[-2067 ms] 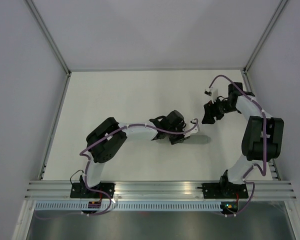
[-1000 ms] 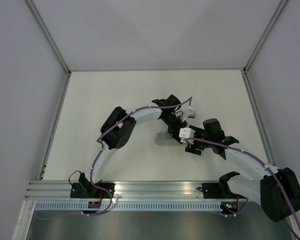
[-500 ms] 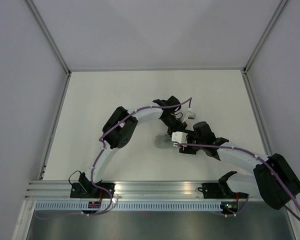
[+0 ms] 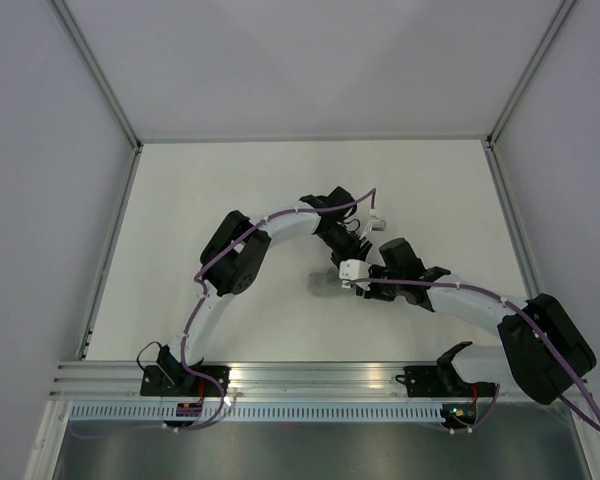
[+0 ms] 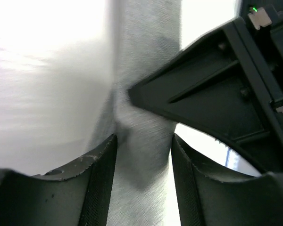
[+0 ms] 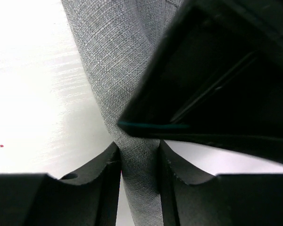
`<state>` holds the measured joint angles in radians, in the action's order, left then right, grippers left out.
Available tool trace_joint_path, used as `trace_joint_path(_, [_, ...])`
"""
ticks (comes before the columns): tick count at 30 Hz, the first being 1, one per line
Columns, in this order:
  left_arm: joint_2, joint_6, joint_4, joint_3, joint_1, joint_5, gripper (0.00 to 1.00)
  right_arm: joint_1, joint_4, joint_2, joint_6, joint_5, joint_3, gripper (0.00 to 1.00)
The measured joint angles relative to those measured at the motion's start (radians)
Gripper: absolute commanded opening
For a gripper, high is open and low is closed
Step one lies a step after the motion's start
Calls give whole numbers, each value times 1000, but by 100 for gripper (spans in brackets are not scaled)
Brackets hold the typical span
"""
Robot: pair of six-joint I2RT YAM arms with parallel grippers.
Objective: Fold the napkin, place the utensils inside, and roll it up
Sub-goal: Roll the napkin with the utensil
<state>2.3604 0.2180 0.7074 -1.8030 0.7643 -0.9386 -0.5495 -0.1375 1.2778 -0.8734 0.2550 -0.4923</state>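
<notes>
R gripper (image 6: 138,147): jaws pressed together on the plain mid-grey, linen-like napkin (image 6: 111,56), already a narrow roll, and the cloth is squeezed thin betw. them. This arm has just come in from far right of the roll. L gripper (image 5: 144,141) stands astride the same roll, opposite side; pressing or loose, cannot tell. Probably a re-grip near end of rolling. Utensils not seen, perhaps inside. White flat table (image 4: 210,190) lies under the roll.

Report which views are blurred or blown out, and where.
Left wrist: motion-blurred, with the table washed out to white and the napkin smeared. Right wrist: the napkin's weave is sharp, with table glare on the left. Top external: sharp and evenly lit.
</notes>
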Motion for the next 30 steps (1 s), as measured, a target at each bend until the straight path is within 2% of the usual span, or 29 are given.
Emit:
trace_joint_path(7, [-74, -91, -126, 25, -88, 78, 56, 0, -84, 71, 35, 1, -82, 37])
trace_joint_path(13, [-229, -185, -259, 110, -182, 205, 56, 11, -121, 143, 92, 3, -153, 36])
trace_joint_path(18, [-403, -298, -393, 271, -235, 364, 57, 45, -166, 233, 147, 40, -243, 36])
trace_joint_path(30, [-719, -577, -552, 664, -236, 715, 60, 158, -313, 451, 303, 180, -496, 36])
